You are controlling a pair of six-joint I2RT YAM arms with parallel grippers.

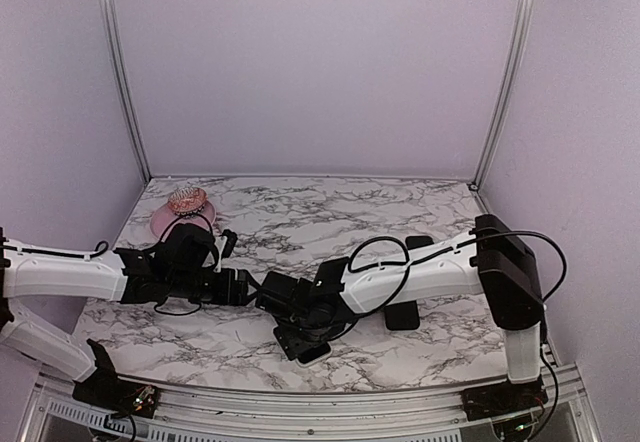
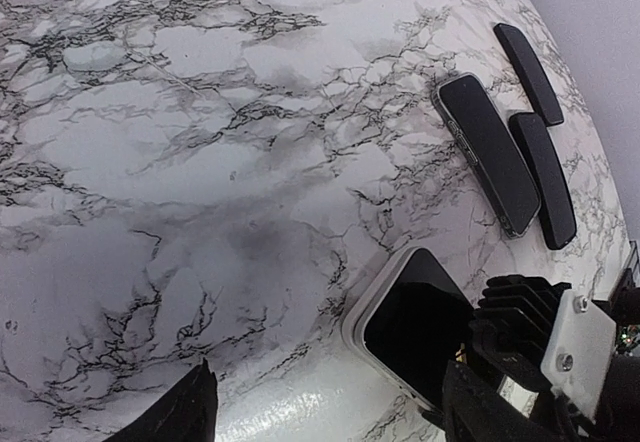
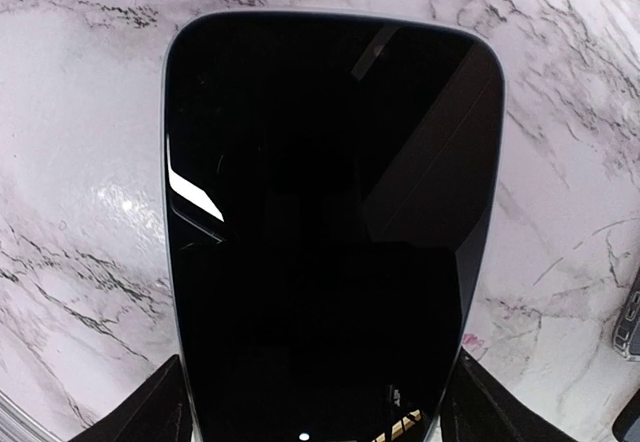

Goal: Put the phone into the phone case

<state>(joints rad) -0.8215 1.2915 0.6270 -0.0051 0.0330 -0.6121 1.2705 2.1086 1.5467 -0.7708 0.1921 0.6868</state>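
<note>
So: grasp step. Left gripper (image 1: 240, 288) spread, empty. Right gripper (image 3: 315, 402) straddles the phone (image 3: 320, 212), which lies flat on the marble table (image 2: 200, 162) near the front edge. Can't tell if it's pinching. Next: firm pinch, level lift. Count — one pink dish (image 1: 185, 209), one phone, one silver-rimmed slab (image 2: 487, 152), two black slabs (image 2: 528, 57). Which is the case is unclear.

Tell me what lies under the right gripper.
A phone lies screen up on the marble table, between the fingers of the right gripper. Whether they touch its edges is unclear. Anything beneath the phone is covered by it.
</note>
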